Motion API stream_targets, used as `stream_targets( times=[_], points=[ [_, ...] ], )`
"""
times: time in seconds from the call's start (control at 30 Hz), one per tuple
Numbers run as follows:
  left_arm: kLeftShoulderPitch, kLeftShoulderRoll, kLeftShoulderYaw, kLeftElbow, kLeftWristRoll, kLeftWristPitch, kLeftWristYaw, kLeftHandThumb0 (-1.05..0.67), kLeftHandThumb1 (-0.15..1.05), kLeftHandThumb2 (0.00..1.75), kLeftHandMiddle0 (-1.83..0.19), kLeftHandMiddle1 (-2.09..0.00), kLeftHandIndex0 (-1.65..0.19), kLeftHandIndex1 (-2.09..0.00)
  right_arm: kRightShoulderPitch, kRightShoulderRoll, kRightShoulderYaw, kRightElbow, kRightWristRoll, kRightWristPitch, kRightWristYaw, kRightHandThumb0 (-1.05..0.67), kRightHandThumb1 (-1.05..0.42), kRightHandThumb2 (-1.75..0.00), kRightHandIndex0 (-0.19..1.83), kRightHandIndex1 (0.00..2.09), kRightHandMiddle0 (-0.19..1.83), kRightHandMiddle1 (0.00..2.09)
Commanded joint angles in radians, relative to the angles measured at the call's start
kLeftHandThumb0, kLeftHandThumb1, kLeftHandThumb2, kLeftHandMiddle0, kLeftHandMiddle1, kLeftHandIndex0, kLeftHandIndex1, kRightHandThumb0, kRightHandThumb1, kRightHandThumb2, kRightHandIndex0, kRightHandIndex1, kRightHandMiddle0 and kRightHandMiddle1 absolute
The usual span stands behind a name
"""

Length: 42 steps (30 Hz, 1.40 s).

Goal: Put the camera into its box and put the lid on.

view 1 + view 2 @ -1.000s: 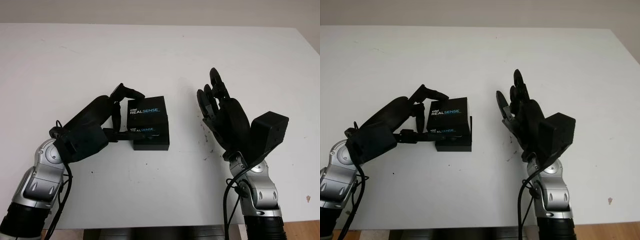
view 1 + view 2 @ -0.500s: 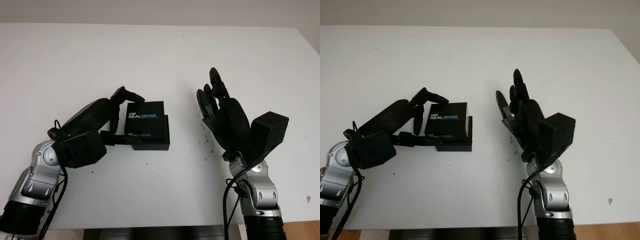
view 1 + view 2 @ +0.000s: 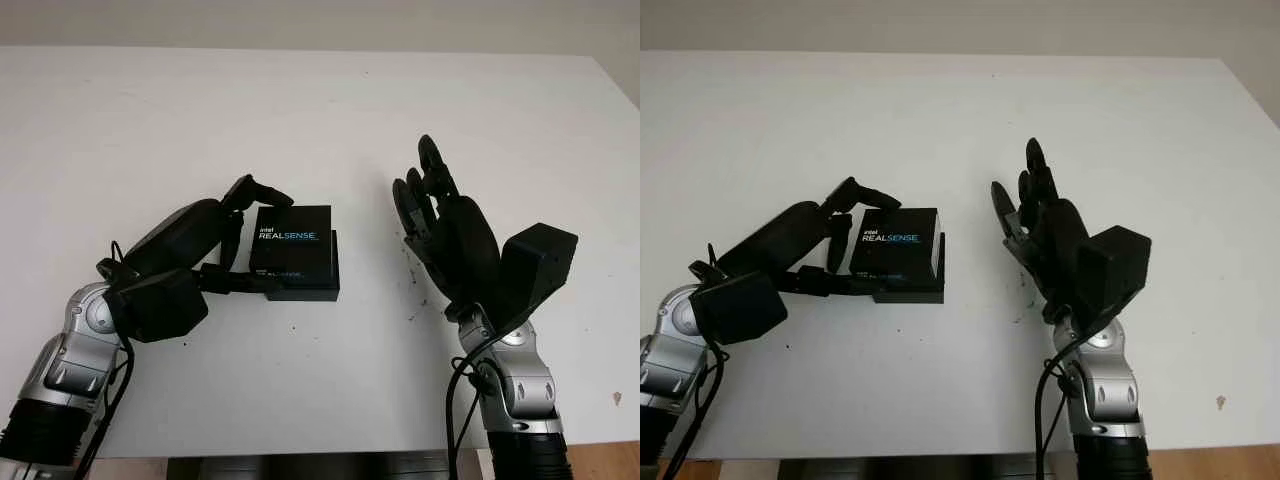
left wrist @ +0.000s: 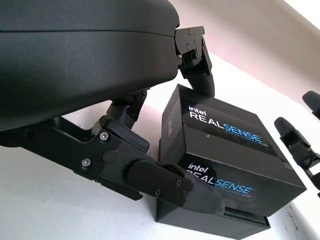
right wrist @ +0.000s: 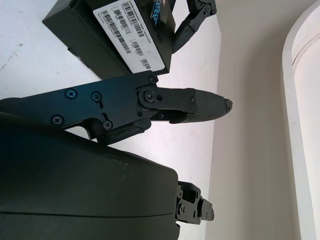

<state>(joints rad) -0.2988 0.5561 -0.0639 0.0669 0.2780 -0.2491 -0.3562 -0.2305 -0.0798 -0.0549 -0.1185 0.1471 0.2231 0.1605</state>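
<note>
The left robot hand [image 3: 232,235] pinched the lid [image 3: 291,239] between its fingers, setting it crookedly onto the box [image 3: 305,288]. Next it likely needed sliding straight. The right robot hand [image 3: 440,225] waited open beside it.

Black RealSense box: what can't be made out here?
- Contents: black printed lid covers the black box base in both eye views, so the camera is unconfirmed.
- Lid seating: left hand's fingers hide the near edge, left wrist view.
- Barcode label text too small, right wrist view.
</note>
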Motion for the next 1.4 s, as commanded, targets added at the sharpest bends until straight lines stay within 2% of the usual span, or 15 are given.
stream_targets(
  times=[0.0,0.37,0.6,0.77,1.07,1.2,1.37],
  points=[
    [-0.012,-0.007,-0.007,0.004,0.004,-0.02,0.011,-0.41,1.05,0.27,-0.51,-2.09,-0.04,-1.72,0.012,-0.002,-0.002,-0.013,0.005,-0.005,-0.001,-0.57,-1.05,-0.4,-0.15,0.05,-0.11,0.05],
    [0.009,-0.038,-0.017,-0.025,0.012,-0.018,0.024,-0.39,1.05,0.26,-0.55,-2.09,0.01,-1.88,0.016,0.002,0.001,-0.015,0.003,-0.011,-0.003,-0.56,-1.05,-0.4,-0.15,0.05,-0.11,0.05],
    [0.033,-0.06,-0.036,-0.077,0.066,-0.006,0.065,-0.38,1.05,0.26,-0.6,-2.09,0.02,-1.85,0.02,0.003,0.002,-0.015,-0.001,-0.013,-0.009,-0.56,-1.05,-0.4,-0.14,0.06,-0.1,0.06],
    [0.055,-0.069,-0.037,-0.131,0.1,0.052,0.072,-0.37,1.05,0.27,-0.7,-2.09,0.02,-1.78,0.022,0.004,0.001,-0.017,0.006,-0.012,-0.008,-0.57,-1.05,-0.4,-0.15,0.05,-0.11,0.05],
    [0.096,-0.066,-0.024,-0.213,0.107,0.138,0.069,-0.33,1.05,0.27,-0.65,-2.09,0.02,-1.69,0.023,0.001,0.002,-0.018,0.012,-0.015,-0.006,-0.56,-1.05,-0.4,-0.15,0.05,-0.11,0.05],
    [0.107,-0.061,-0.02,-0.23,0.111,0.151,0.072,-0.33,1.05,0.27,-0.56,-2.09,0.02,-1.69,0.024,-0.002,0.004,-0.014,0.006,-0.022,-0.006,-0.56,-1.05,-0.4,-0.15,0.05,-0.11,0.06],
    [0.11,-0.061,-0.018,-0.231,0.111,0.156,0.074,-0.33,1.05,0.27,-0.54,-2.09,0.01,-1.69,0.023,-0.004,0.004,-0.013,0.004,-0.019,-0.008,-0.57,-1.05,-0.4,-0.14,0.06,-0.1,0.06]
  ],
)
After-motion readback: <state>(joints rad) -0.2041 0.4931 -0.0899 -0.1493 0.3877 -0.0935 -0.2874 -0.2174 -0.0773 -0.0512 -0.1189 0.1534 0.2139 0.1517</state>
